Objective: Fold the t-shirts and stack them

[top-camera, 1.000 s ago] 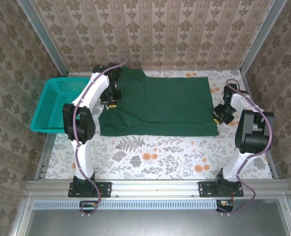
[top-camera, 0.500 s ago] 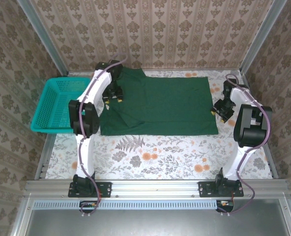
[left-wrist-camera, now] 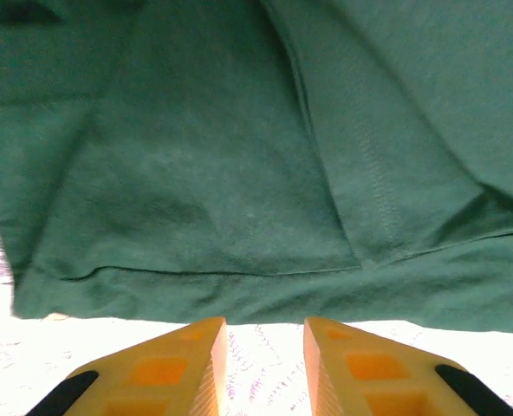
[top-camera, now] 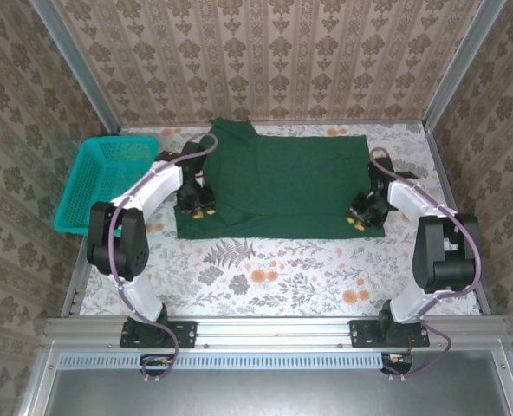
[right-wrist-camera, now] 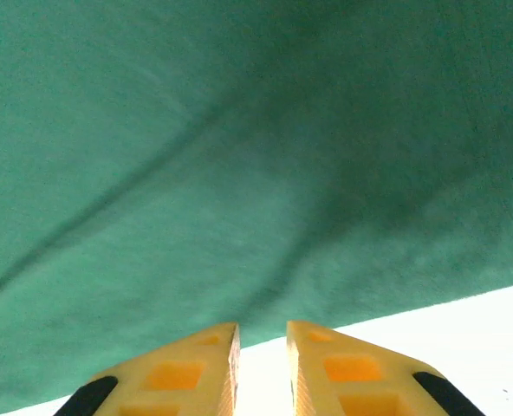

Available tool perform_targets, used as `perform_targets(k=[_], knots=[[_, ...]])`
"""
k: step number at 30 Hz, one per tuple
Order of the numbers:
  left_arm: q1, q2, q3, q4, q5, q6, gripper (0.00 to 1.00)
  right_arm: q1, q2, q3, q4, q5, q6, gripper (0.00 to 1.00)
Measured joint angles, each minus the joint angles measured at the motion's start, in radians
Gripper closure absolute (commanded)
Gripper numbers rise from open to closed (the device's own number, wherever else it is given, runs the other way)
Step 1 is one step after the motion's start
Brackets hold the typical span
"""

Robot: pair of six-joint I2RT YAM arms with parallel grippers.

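- Dark green cotton t-shirt [top-camera: 282, 186] lies flat on the floral-patterned table [top-camera: 282, 277], spread from centre towards 12 o'clock.
- Left gripper [top-camera: 200, 208] is at its 8 o'clock corner, jaws a narrow slit apart, gripping nothing.
- Right gripper [top-camera: 358, 221] is at the 4 o'clock corner, same slim gap, empty.
- Teal plastic mesh basket [top-camera: 100, 182] sits at 9 o'clock.

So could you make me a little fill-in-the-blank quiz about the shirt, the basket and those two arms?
1. The t-shirt lying flat on the table is dark ____.
2. In the top view, the teal mesh basket sits on the shirt's ____ side.
3. On the left arm and the right arm, the jaws stand slightly apart at the shirt's near edge, gripping ____.
Missing words: green; left; nothing.
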Motion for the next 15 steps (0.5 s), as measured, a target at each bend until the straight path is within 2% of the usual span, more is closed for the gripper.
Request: perform_targets(k=[3,8,15], knots=[[0.005,0.038,-0.047,0.038,-0.01,0.0,0.73,-0.009,0.024,-0.046,0.005,0.008,0.0,0.76],[0.032,0.088,-0.103,0.079,-0.087,0.0,0.73,-0.05,0.071,-0.073,0.027,0.023,0.0,0.73],[0.066,0.082,-0.154,0.085,-0.137,-0.015,0.73,-0.124,0.071,-0.084,0.043,-0.015,-0.003,0.68]])
